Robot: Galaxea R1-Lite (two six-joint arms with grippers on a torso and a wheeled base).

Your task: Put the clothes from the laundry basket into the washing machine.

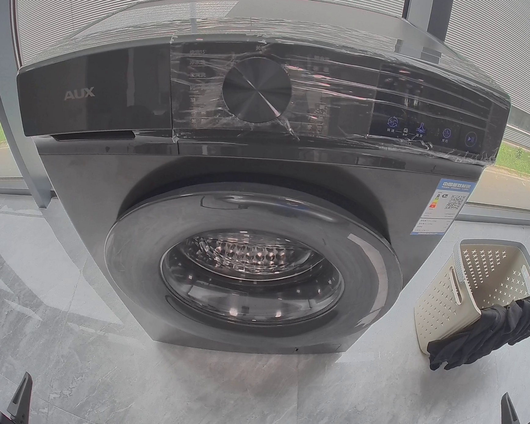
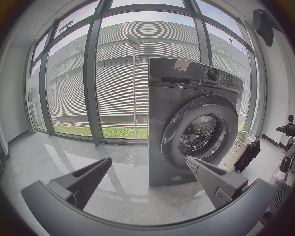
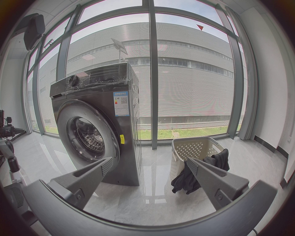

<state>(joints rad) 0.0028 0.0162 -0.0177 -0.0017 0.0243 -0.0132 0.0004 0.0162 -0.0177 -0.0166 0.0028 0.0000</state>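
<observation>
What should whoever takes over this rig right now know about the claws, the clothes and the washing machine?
Left claw: open, empty, low in front of the washing machine, on its left side.
Right claw: open, empty, low on the basket side.
Door: shut; no clothes visible through the glass.
Laundry basket: on the floor to the machine's right, with dark clothes hanging over its near rim.
Done: nothing yet.
Left: open the door, pick up the clothes, put them in the drum.
</observation>
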